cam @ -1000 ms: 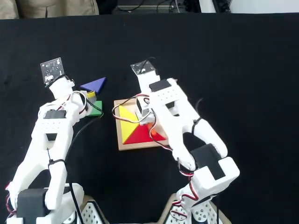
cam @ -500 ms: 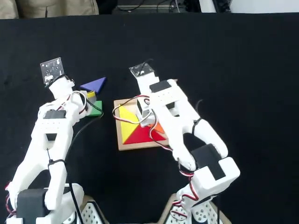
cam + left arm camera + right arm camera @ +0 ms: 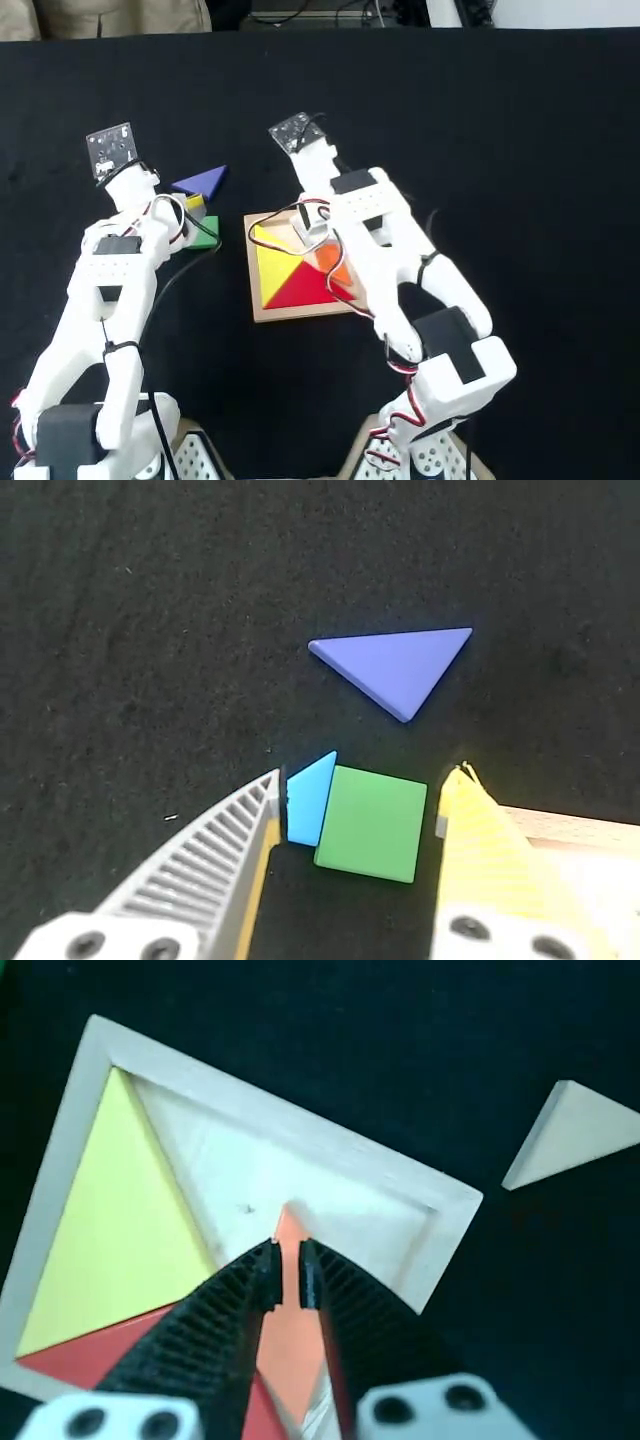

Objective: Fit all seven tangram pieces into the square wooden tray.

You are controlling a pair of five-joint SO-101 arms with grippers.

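Wooden tray (image 3: 262, 312) had three pieces in: yellow triangle (image 3: 268, 258), red triangle (image 3: 300, 290) and orange piece (image 3: 330, 262), with the right gripper (image 3: 288, 1265) over it, fingers nearly together. We reckoned four were left on the bench (image 3: 500, 150): purple triangle (image 3: 395, 665), pale triangle (image 3: 570, 1135), plus green square (image 3: 372, 822) and blue piece (image 3: 308, 800) between the left gripper (image 3: 367, 780)'s spread fingers.

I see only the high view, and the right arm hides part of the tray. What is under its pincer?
Observer: The right pincer is shut, its tip over an orange parallelogram in the tray.
Operator: Any piece hidden outside the tray?
Observer: Yes, a pale triangle lies just beyond one tray corner.
Operator: And at the left arm?
Observer: The open left pincer straddles a green square with a light blue piece beside it.
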